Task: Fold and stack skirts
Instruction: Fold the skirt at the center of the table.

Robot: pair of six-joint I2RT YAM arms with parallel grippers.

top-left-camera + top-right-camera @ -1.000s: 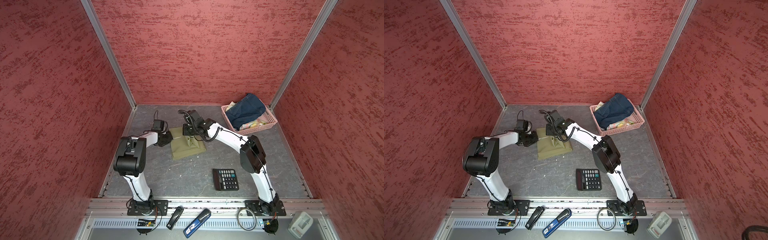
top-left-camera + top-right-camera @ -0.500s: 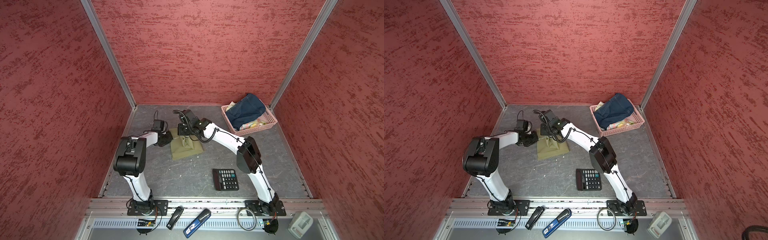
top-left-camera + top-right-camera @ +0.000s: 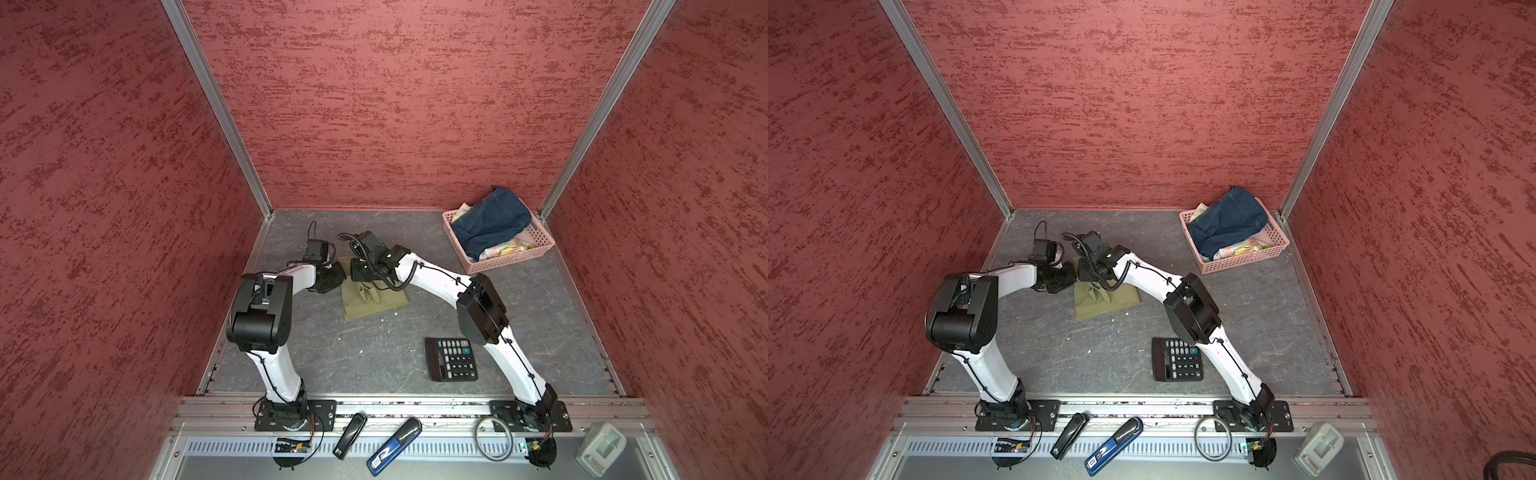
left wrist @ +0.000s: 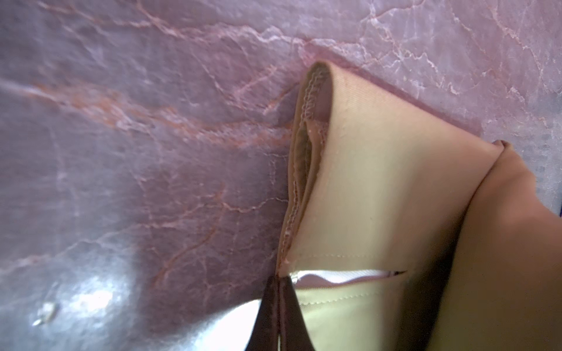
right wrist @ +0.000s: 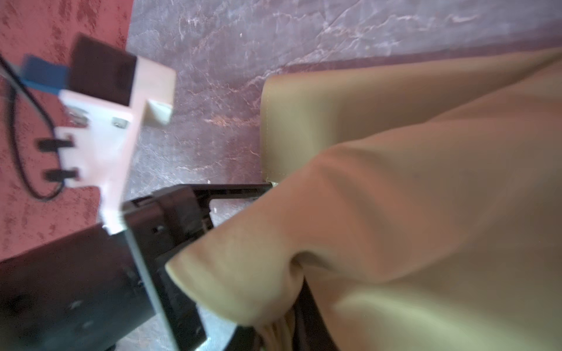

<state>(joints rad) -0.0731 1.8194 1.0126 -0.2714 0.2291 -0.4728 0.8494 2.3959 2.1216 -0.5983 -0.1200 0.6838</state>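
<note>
In both top views the olive-green skirt lies partly folded on the grey surface, a little left of the frame's middle. The left hand meets the skirt's upper left corner. The right hand stands just beside it over the upper edge, where the cloth is pulled up into a small ridge.

In the left wrist view the left hand has its dark fingers pressed together, pinching the stitched hem of the olive-green skirt. From that grip the cloth rises and folds over in a loop.

In the right wrist view the olive-green skirt drapes over the right hand and hides most of it. The picture is blurred, so I cannot tell whether that hand is spread or pinching. The left hand touches the cloth's edge there.

Toward the right of the frame, at the back wall, a pink basket holds the denim skirt on top of the flowered skirt. A calculator lies lower right of the middle, beside the right arm.
</note>
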